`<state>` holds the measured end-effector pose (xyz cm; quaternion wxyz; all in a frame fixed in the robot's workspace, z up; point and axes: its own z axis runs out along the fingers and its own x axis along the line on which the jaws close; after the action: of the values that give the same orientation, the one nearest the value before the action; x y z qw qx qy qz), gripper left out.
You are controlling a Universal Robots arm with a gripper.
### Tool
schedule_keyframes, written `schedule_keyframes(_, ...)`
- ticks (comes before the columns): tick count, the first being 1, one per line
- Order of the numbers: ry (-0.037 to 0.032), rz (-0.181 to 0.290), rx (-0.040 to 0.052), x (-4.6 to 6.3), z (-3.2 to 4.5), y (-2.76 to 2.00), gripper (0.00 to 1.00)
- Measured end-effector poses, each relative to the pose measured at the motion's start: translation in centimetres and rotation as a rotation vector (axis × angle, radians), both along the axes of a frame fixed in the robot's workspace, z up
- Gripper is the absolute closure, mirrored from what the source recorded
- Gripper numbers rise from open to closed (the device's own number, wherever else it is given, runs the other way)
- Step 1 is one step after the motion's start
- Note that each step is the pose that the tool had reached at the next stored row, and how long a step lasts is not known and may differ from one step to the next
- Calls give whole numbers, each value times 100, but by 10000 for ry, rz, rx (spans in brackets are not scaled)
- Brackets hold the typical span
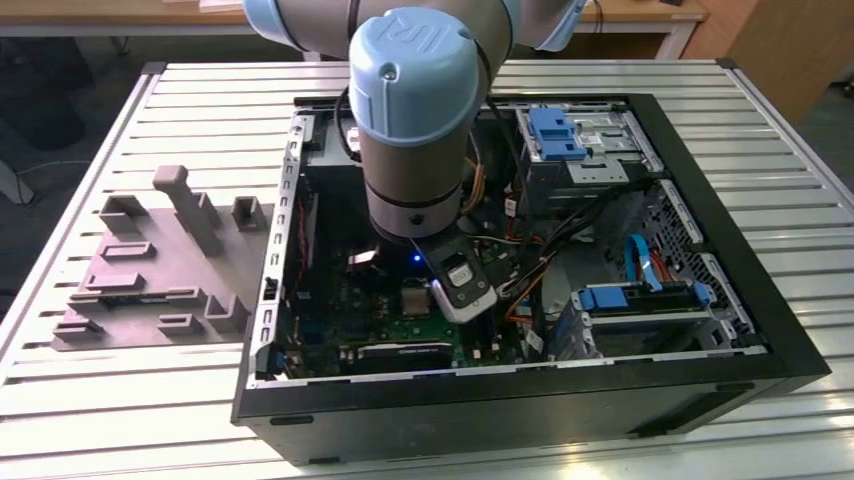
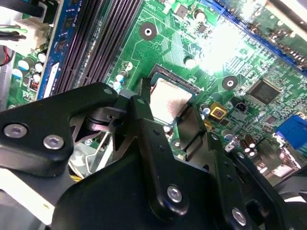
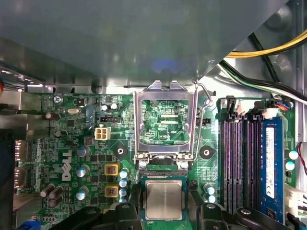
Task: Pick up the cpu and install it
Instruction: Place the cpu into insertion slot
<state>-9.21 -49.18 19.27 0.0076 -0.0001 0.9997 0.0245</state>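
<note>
Obs.: the cpu (image 3: 164, 199) lies flat in the socket (image 3: 163, 173), near the middle of the motherboard (image 3: 72, 143) beside the memory slots (image 3: 235, 158). The load frame (image 3: 138, 120) is hinged up at the socket's edge away from your gripper (image 2: 169, 111), which straddles the chip; you cannot tell whether it clamps it or stands loose. Risk: if the chip sits slightly askew (its near corners are hidden behind the gripper), a sideways drag or downward push could bend socket pins, and a lift while clamped would unseat it.
</note>
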Motion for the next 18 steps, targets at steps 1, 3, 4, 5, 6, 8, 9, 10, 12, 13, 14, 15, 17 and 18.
schedule_keyframes(1, 0, 6, -1, -1, 1, -3, 53)
schedule_keyframes(3, 0, 7, -1, -3, 1, -5, 53)
schedule_keyframes(4, 0, 7, 0, -3, -1, -5, 53)
schedule_keyframes(5, 0, 2, 3, -4, -4, -5, 53)
schedule_keyframes(6, -1, -16, 7, -4, -8, -6, 53)
schedule_keyframes(8, 0, -78, 10, -4, -16, -6, 53)
schedule_keyframes(9, 0, -100, 9, -4, -19, -6, 53)
schedule_keyframes(10, 1, -114, 9, -4, -23, -6, 53)
schedule_keyframes(12, 1, -124, 8, -4, -26, -6, 53)
schedule_keyframes(13, 1, -124, 8, -4, -27, -6, 53)
schedule_keyframes(14, 1, -124, 9, -4, -28, -6, 53)
schedule_keyframes(15, 0, -125, 10, -4, -28, -6, 53)
schedule_keyframes(17, 0, -124, 10, -4, -28, -6, 53)
schedule_keyframes(18, 0, -125, 11, -4, -29, -6, 53)
